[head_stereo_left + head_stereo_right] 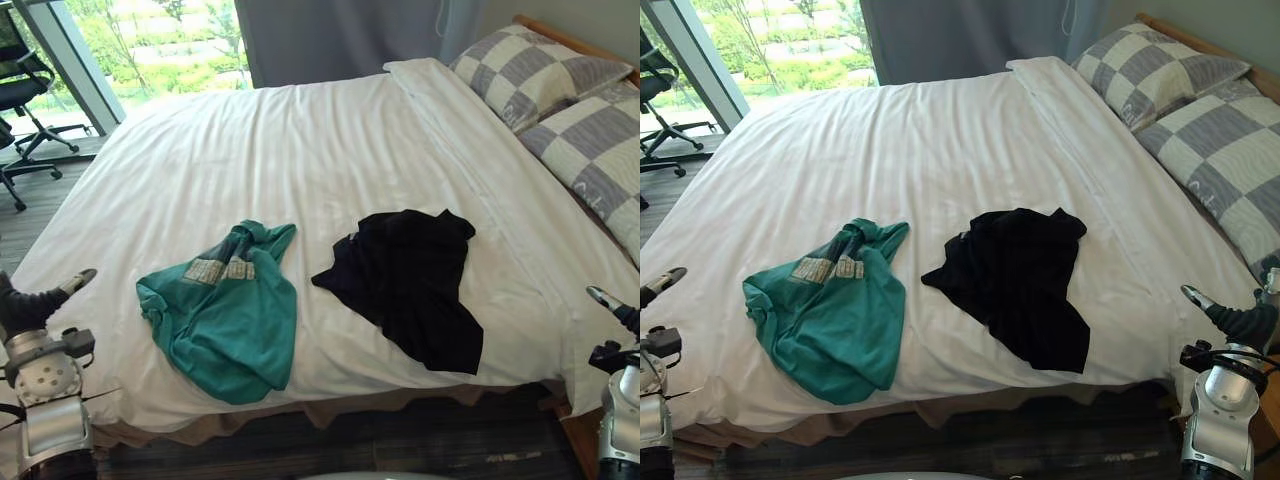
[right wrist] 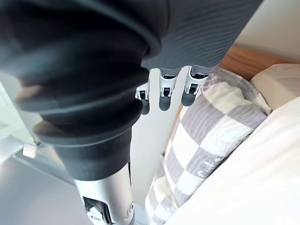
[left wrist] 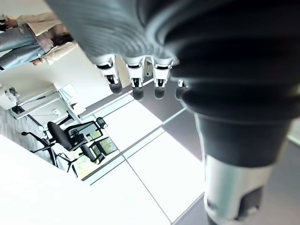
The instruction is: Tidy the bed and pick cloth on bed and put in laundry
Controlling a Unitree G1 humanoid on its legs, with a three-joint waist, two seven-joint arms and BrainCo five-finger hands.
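Observation:
A crumpled green cloth [image 1: 225, 315] lies on the white duvet [image 1: 300, 150] near the bed's foot edge, left of centre. A black cloth [image 1: 410, 280] lies spread beside it to the right, apart from it. My left hand [image 1: 45, 298] hovers off the bed's lower left corner, fingers [image 3: 136, 75] relaxed and holding nothing. My right hand [image 1: 1238, 322] hangs at the bed's lower right side, its fingers [image 2: 161, 91] also relaxed and empty. Both hands are well clear of the cloths.
Two grey-and-cream checked pillows [image 1: 535, 70] [image 1: 600, 150] lean on the wooden headboard [image 1: 570, 35] at the far right. A black office chair [image 1: 25, 95] stands by the window at the far left. A grey curtain [image 1: 340, 35] hangs behind the bed. A person [image 3: 28, 37] stands in the room.

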